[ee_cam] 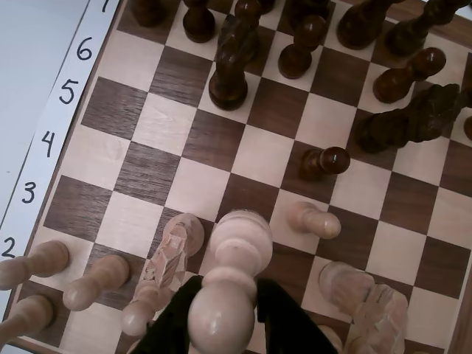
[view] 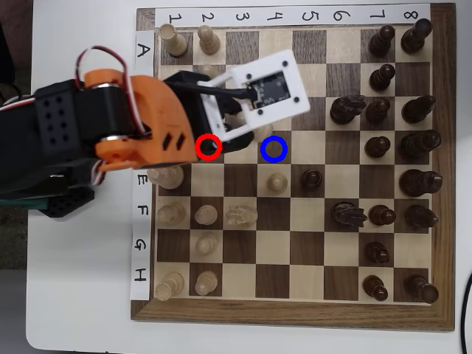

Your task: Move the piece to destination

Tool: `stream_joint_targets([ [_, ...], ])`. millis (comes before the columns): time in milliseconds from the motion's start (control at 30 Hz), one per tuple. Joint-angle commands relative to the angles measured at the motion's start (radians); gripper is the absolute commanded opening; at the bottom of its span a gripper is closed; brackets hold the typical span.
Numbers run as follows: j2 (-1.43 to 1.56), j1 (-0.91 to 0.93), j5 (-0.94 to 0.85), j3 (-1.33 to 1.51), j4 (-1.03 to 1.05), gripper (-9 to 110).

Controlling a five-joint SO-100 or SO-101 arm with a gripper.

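the black two-finger gripper [ee_cam: 227,286] comes into the wrist view from 6 o'clock. its jaws stand narrow, one dark finger [ee_cam: 171,321] pressed to each side of a pale cream round-headed wooden pawn [ee_cam: 220,317], which it clasps. the pawn's head is nearest the lens and its base points toward 12 o'clock. whether that base touches the board cannot be told.

at 9 o'clock of the held pawn, just beside it, stands a pale carved horse-headed knight [ee_cam: 171,258]. further toward 9 o'clock are two more pale pawns [ee_cam: 96,280]. at 2 o'clock stands a lone pale pawn [ee_cam: 313,219], and beyond it on the same line a dark brown pawn [ee_cam: 324,162]. the dark brown back pieces [ee_cam: 228,63] crowd the 12 o'clock edge of the wooden chessboard [ee_cam: 147,173]. a white strip of handwritten numbers [ee_cam: 66,92] runs along the board's 9 o'clock side.

in the overhead view the orange and black arm [view: 133,122] reaches in from 9 o'clock. its white camera plate [view: 265,85] partly hides the jaws and the held pawn. just under the plate's 6 o'clock edge a red ring [view: 209,147] marks one square. the destination, a dark square with a blue ring [view: 273,148], lies at 3 o'clock of the red ring, two squares along. no piece shows inside the blue ring. the lone pale pawn [view: 276,182] stands on the square at 6 o'clock of it.
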Motion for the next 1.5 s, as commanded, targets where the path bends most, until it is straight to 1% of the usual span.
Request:
stream_joint_targets([
  [0, -0.012, 0.009, 0.005, -0.008, -0.032, 0],
  [300, -0.109, 0.009, 0.009, 0.021, -0.1, 0],
  [700, -0.224, 0.044, 0.02, 0.008, -0.137, 0],
  [1467, -0.318, 0.015, 0.029, 0.015, -0.186, 0],
])
